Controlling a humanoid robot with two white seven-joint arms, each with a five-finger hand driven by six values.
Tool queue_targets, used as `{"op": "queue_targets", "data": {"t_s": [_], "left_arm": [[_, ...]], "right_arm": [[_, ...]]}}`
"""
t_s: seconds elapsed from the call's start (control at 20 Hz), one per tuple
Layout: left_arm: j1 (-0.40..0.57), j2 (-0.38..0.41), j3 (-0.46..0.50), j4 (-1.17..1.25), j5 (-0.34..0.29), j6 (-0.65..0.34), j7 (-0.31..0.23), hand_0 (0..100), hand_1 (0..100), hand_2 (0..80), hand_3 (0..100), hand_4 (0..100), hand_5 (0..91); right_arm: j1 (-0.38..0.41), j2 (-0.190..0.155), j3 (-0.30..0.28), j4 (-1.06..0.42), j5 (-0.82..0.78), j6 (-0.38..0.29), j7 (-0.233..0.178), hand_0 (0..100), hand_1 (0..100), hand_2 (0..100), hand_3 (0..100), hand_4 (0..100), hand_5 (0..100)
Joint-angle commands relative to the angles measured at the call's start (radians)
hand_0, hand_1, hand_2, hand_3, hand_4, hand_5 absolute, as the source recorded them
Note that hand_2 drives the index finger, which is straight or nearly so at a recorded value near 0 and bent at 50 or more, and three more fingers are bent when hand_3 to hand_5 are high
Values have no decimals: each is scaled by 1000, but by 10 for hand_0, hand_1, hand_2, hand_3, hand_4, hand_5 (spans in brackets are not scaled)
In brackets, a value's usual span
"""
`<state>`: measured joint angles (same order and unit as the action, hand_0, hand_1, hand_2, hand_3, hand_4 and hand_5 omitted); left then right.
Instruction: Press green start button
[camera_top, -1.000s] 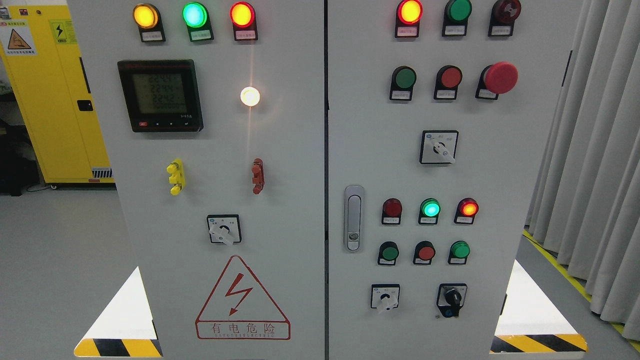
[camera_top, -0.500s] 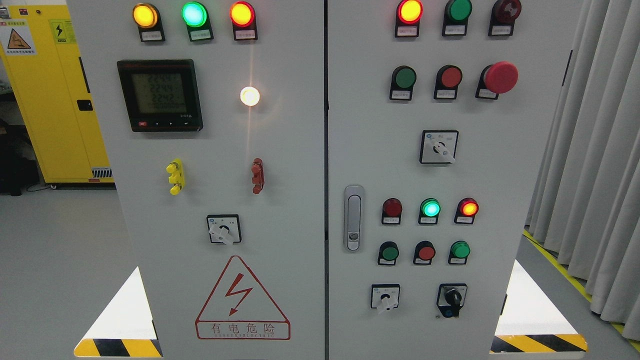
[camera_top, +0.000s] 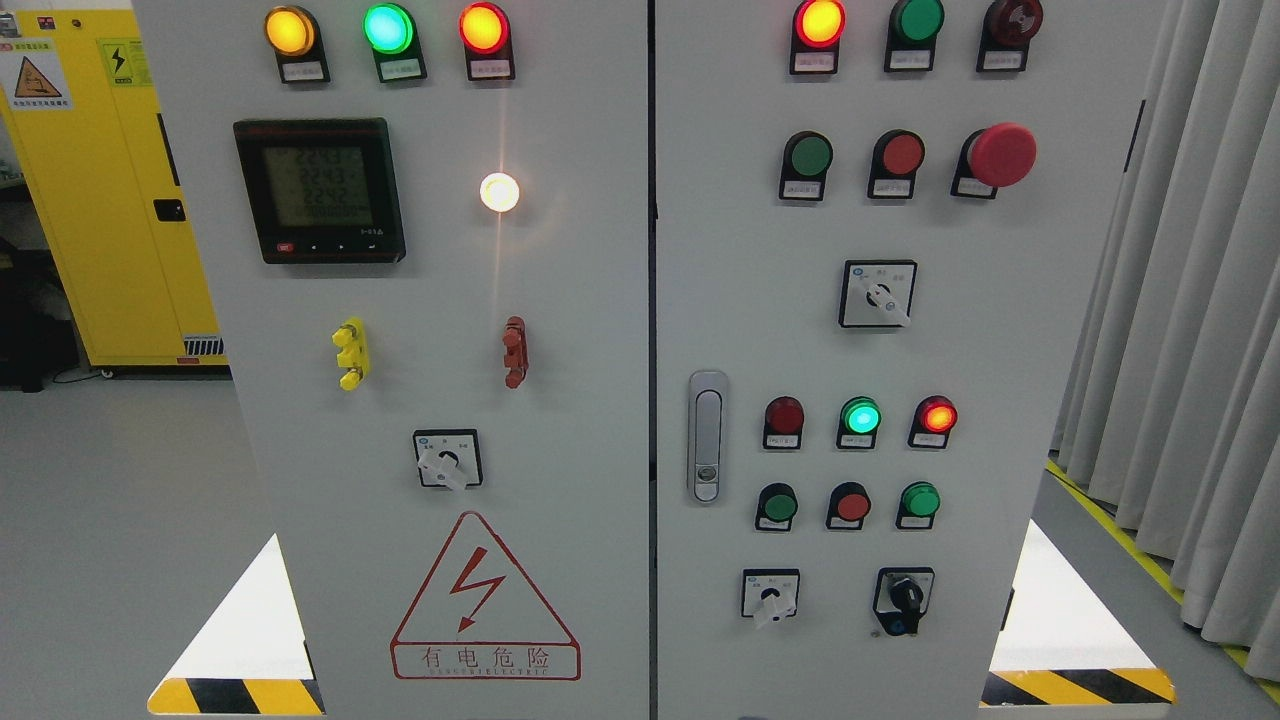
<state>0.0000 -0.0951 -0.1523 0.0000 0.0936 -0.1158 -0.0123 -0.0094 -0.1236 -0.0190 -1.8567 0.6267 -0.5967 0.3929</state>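
A grey control cabinet (camera_top: 560, 300) with two doors fills the head view. On the right door, an unlit green push button (camera_top: 810, 155) sits in the upper row beside a red button (camera_top: 902, 154) and a red mushroom stop (camera_top: 1002, 155). Lower down are two more green push buttons (camera_top: 779, 506) (camera_top: 920, 499) with a red one (camera_top: 852, 505) between them, under a lit green lamp (camera_top: 860, 416). Neither of my hands or arms shows anywhere in the picture.
The left door holds a digital meter (camera_top: 320, 190), lit lamps, a selector switch (camera_top: 447, 459) and a high-voltage warning triangle (camera_top: 485, 600). A door handle (camera_top: 707, 435) stands by the seam. A yellow cabinet (camera_top: 100, 180) is at back left, grey curtains (camera_top: 1190, 300) at right.
None beyond the meter's digits flickering; the view and the panel stay the same.
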Motion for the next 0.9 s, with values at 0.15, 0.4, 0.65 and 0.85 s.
{"op": "queue_targets", "data": {"t_s": [0.15,0.4,0.65,0.85], "left_arm": [[-31,-11,-1,-28,0,1,0,120,556,0,0,0,0],[-31,-11,-1,-28,-2,1,0,120,556,0,0,0,0],[-31,-11,-1,-28,0,1,0,120,556,0,0,0,0],[-31,-9,-1,-28,0,1,0,120,556,0,0,0,0]], "right_arm": [[-170,41,-58,0,166,90,-49,507,686,0,853,860,989],[-254,50,-47,65,232,92,-60,605,683,0,856,854,990],[-293,56,-47,123,243,92,-62,630,683,0,857,854,990],[-313,58,-45,133,245,97,-60,654,683,0,858,854,990]]}}
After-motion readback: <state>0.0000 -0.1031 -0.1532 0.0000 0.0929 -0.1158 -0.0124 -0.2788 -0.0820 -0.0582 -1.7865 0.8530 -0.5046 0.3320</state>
